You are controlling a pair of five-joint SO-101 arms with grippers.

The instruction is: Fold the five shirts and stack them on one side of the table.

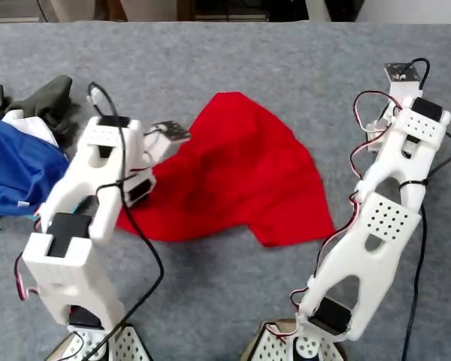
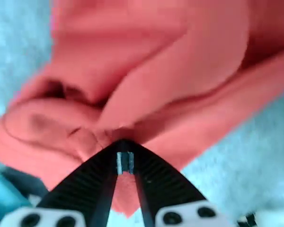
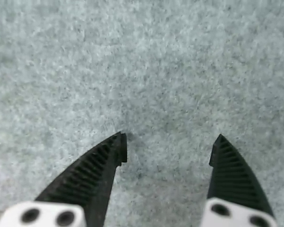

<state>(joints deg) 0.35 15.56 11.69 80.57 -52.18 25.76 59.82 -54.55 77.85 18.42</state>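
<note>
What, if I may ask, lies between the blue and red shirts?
The left arm, in the high view; its pincer grips the red shirt.

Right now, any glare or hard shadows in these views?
High view: even light, no glare, soft shade edging the red shirt. Left wrist view: dark creases in the shirt by the left gripper. Right wrist view: table evenly lit around the right gripper, no glare.

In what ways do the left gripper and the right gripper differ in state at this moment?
The left gripper is shut on the red shirt; the right gripper is open and holds nothing. The left gripper is at the shirt's edge; the right gripper is over the grey table, apart from the shirt. Both have black ridged fingers.
</note>
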